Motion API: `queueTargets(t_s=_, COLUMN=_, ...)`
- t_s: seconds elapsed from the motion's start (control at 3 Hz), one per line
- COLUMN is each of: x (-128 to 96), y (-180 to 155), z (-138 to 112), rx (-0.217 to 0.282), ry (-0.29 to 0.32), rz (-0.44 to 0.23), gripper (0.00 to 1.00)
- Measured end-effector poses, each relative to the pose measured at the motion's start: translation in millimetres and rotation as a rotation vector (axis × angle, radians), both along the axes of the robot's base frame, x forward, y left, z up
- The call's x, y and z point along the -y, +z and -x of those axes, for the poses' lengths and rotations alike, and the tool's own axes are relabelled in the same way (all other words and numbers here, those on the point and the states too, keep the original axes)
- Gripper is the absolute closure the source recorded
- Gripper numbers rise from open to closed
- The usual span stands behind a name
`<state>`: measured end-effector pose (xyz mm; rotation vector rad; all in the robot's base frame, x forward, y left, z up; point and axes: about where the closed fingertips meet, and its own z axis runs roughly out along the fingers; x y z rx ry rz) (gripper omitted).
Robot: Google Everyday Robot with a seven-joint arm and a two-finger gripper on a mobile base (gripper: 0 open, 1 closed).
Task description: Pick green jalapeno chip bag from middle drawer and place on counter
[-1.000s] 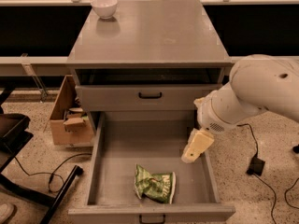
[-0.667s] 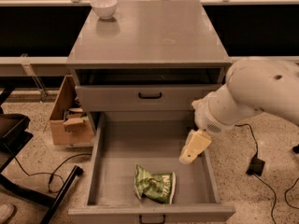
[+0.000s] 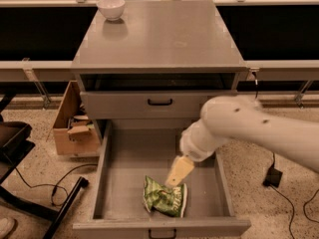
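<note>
Just beneath the hand (image 3: 174, 181) (grip unclear) lies the green jalapeno chip bag (image 3: 165, 199), in the middle drawer (image 3: 124, 166).

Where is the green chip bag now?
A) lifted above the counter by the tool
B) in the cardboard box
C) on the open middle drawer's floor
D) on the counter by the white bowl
C: the green jalapeno chip bag lies on the floor of the middle drawer near its front, with the tool just over its top edge; the counter bears the white bowl, not the bag.
</note>
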<state>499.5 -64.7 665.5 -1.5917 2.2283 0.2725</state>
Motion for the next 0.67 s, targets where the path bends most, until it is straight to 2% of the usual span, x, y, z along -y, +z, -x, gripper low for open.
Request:
queueTargets(t_s=0.33, x=-28, y=-55, z=-15, rx=-0.033, ry=-0.025, rz=-0.034, gripper=0.0)
queueTargets(t_s=0.67, x=-47, y=-110, z=-31, rx=-0.066, ry=-0.054, rz=-0.024, gripper=0.0)
